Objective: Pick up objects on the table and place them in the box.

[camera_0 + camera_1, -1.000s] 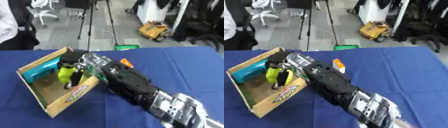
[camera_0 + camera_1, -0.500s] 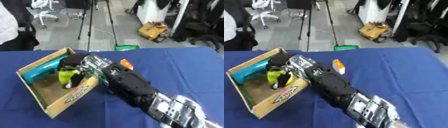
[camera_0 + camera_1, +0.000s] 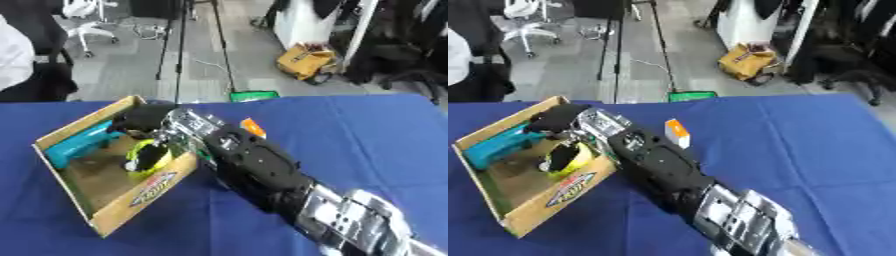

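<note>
An open cardboard box [image 3: 140,197] stands at the table's left. My right arm crosses the blue table [image 3: 367,145] from the lower right, and my right hand [image 3: 144,119] is inside the box. Its fingers are open above a yellow-green object with a black middle [image 3: 150,156], lying on the box floor. A teal object [image 3: 80,146] lies along the box's far-left wall. A small orange and white box [image 3: 677,133] stands on the table just behind my forearm. My left hand shows in no view.
Beyond the table's far edge lie a grey floor, a tripod [image 3: 179,45], a green thing [image 3: 252,95], a yellow case [image 3: 304,60] and office chairs. Blue cloth stretches to the right of my arm.
My right hand has opened in the box, and the yellow-green object has gone down and slightly right. The box and the orange box have stayed put.
</note>
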You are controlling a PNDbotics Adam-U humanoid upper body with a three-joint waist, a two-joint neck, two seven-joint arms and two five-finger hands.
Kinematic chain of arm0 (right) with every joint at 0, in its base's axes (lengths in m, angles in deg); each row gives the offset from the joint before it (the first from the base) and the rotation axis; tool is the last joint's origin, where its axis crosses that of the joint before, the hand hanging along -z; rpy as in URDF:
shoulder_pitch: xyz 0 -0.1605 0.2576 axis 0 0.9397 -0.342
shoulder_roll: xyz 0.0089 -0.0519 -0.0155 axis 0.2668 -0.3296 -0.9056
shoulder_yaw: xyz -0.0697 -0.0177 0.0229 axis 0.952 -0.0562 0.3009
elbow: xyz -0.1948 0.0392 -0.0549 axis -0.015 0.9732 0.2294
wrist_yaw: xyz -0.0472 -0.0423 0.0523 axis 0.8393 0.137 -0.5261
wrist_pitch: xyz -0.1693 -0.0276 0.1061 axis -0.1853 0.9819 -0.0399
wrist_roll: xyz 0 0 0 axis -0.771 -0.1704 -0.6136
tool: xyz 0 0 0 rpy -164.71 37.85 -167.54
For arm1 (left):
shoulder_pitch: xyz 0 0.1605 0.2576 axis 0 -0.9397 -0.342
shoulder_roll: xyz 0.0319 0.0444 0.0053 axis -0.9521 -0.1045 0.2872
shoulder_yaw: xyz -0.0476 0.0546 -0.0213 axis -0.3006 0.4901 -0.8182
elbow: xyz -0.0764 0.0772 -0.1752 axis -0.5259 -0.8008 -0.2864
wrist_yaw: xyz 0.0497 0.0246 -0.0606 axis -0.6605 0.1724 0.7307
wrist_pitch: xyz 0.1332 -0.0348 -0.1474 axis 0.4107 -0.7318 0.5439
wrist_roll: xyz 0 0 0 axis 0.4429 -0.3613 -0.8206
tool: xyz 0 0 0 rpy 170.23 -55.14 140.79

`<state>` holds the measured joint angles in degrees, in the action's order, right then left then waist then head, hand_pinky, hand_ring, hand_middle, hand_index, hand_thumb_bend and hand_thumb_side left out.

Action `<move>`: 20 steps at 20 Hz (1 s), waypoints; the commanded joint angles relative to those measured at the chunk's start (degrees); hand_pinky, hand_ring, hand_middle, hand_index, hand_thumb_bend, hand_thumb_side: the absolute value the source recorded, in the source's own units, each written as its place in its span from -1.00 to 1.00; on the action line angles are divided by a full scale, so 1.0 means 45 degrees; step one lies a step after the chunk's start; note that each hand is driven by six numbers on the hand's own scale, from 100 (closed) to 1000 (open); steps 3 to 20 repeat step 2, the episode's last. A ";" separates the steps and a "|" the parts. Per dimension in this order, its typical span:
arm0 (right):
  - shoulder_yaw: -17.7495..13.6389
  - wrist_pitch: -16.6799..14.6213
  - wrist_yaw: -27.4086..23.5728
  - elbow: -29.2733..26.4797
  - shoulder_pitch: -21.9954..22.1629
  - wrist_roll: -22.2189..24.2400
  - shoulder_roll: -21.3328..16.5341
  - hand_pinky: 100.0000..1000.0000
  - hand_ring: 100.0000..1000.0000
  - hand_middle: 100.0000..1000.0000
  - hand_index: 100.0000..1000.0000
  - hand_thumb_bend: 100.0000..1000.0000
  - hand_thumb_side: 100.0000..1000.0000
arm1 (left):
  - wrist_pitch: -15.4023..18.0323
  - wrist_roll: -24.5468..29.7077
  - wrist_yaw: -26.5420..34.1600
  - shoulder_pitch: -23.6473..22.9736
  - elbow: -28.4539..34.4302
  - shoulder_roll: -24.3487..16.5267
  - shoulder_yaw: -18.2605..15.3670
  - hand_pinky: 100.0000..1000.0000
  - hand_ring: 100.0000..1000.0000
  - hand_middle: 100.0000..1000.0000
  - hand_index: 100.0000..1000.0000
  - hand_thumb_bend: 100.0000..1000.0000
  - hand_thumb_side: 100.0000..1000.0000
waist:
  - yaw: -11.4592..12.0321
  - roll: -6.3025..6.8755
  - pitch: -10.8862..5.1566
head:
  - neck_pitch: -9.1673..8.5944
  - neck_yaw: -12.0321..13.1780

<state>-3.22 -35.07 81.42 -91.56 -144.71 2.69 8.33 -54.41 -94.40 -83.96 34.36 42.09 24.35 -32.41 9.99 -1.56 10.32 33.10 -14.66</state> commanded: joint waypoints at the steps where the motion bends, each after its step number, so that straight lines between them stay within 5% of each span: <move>1: -0.0089 0.0092 0.0084 -0.0359 -0.0490 -0.0139 -0.0108 0.58 0.74 0.86 0.98 -0.52 0.15 | 0.0002 0.0049 0.0034 0.0105 0.0189 -0.0070 0.0046 0.64 0.50 0.53 0.39 -1.00 0.84 | -0.0015 0.0106 -0.0218 | -0.0129 0.0025; 20: -0.0074 0.0135 0.0049 -0.0454 -0.0534 -0.0134 -0.0157 0.57 0.73 0.85 0.98 -0.55 0.14 | 0.0002 0.0047 0.0032 0.0101 0.0189 -0.0075 0.0043 0.64 0.50 0.53 0.39 -1.00 0.84 | -0.0027 0.0113 -0.0223 | -0.0116 0.0033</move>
